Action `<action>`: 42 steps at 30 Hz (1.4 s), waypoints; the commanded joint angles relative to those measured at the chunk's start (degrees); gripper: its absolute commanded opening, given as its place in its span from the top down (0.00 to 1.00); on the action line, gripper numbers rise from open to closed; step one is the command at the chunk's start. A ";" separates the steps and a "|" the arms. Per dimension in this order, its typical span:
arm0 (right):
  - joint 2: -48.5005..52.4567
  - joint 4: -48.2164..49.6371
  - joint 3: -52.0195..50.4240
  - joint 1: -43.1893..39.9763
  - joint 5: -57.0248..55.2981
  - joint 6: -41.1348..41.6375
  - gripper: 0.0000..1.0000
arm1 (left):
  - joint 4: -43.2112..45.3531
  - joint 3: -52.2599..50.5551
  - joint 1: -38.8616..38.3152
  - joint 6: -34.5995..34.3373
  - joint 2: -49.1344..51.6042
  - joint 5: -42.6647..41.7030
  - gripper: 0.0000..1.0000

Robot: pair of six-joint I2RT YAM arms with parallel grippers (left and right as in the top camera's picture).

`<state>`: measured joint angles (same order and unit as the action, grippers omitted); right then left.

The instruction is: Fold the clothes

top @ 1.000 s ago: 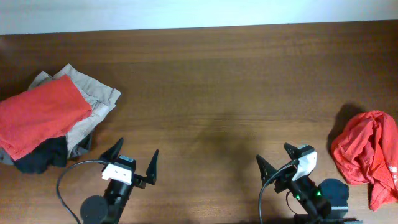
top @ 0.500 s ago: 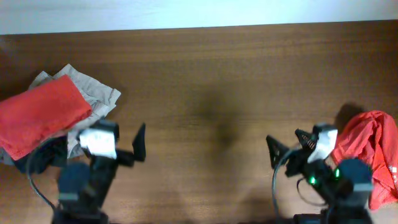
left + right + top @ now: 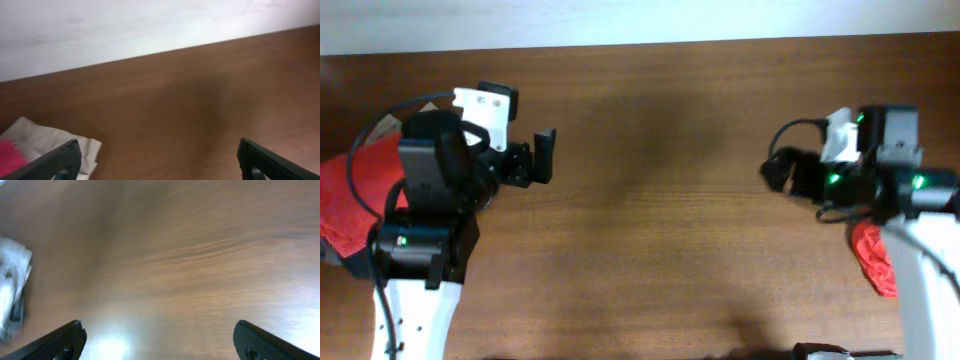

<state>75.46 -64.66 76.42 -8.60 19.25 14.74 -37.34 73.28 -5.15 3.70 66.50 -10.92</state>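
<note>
The desk (image 3: 660, 230) is dark brown wood, and a white wall (image 3: 620, 18) runs along its far edge.

At the desk's left edge lies the left red shirt (image 3: 348, 195). Only part of it shows, because the left arm (image 3: 420, 250) stands over it. A pale cloth (image 3: 384, 126) peeks out just beside it, towards the far edge. In the left wrist view the same pale cloth sits low on the left, with a sliver of red touching it.

The left tool (image 3: 159, 146) is wide open. Its two dark fingers stand far apart with only bare wood between them, and it grips nothing. From above it points towards the middle of the desk, well clear of the shirt.

Near the desk's right edge lies the right red shirt (image 3: 873, 262). It is crumpled and mostly covered by the right arm (image 3: 920, 270), so only a red strip shows.

The right tool (image 3: 159, 326) is also spread wide open and holds nothing. Blurred wood grain fills the space between its fingers. It points towards the desk's middle, away from the shirt beside its arm.

At the left side of the right wrist view there is a pale crumpled cloth with something dark under it, too blurred to make out further.

The middle of the desk, between the two tools, shows only wood.
</note>
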 commanded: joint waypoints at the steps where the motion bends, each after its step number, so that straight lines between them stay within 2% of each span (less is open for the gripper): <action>1: 4.22 -1.09 5.20 -10.71 -3.67 3.72 0.01 | -1.22 1.29 -0.07 1.07 1.33 -4.35 0.01; 4: 7.43 -1.38 6.10 -19.71 -4.42 3.87 0.01 | -2.60 1.29 -0.07 1.07 1.31 -4.33 0.01; 9: 13.33 -1.97 6.10 -34.60 -14.03 5.79 0.01 | -3.23 1.29 -0.07 1.09 1.31 -4.33 0.01; 12: 17.49 -1.49 6.10 -40.87 -17.00 5.73 0.01 | -3.19 1.29 -0.07 1.09 1.42 -4.31 0.01; 16: 23.26 -0.81 6.10 -45.16 -17.97 5.66 0.00 | -3.19 1.29 -0.07 1.11 1.99 -4.11 0.01; 17: 24.57 -0.42 6.10 -45.66 -18.84 5.44 0.03 | -3.21 1.29 -0.07 1.11 2.14 -4.11 0.00; 23: 29.92 3.78 6.10 -46.27 -23.78 3.65 0.03 | -3.96 1.29 -0.07 1.09 2.40 -4.20 0.01; 29: 30.99 10.97 6.10 -46.21 -24.68 1.36 0.03 | -4.15 1.29 -0.07 1.09 2.38 -4.17 0.00; 35: 31.06 14.25 5.60 -46.16 -21.35 -1.05 0.13 | -4.28 1.29 -0.07 1.09 2.38 -4.20 0.01; 42: 31.06 17.16 2.29 -46.16 -17.29 -4.07 0.13 | -4.33 1.29 -0.07 1.09 2.38 -4.20 0.01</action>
<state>106.19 -48.14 80.25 -54.72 0.08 12.34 -41.41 73.41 -5.15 3.86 68.75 -14.20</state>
